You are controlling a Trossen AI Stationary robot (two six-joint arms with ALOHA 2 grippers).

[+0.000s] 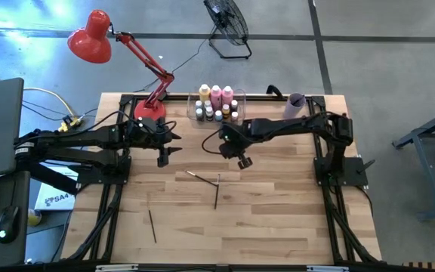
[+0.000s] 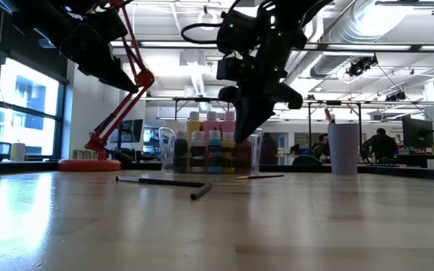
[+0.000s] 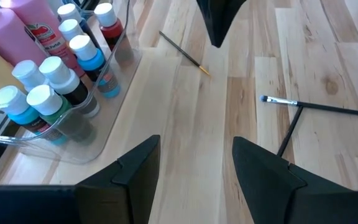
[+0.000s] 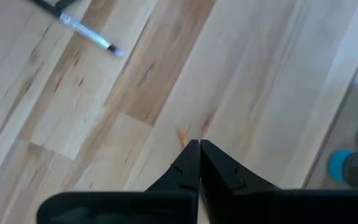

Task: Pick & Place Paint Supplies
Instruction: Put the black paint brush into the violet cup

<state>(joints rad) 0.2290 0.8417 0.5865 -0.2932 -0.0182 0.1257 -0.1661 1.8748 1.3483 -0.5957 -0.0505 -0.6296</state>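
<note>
An open-plan lab or workshop: exposed ceiling ducts [image 2: 368, 30], rows of monitors [image 2: 417, 135], concrete floor [image 1: 384, 53], a floor fan [image 1: 229, 26].

Two arms of dark, near-black finish are seen, each built from boxy segments joined by rounded joint housings. Black cables are looped along the links, one arching above the right arm's wrist in the low view. The left gripper [image 3: 194, 168] is formed of two broad, flat, matte black fingers [image 3: 126, 177] with angular, faceted edges. The right gripper [image 4: 199, 146] is made of two black fingers tapered to fine points. No markings can be made out.
</note>
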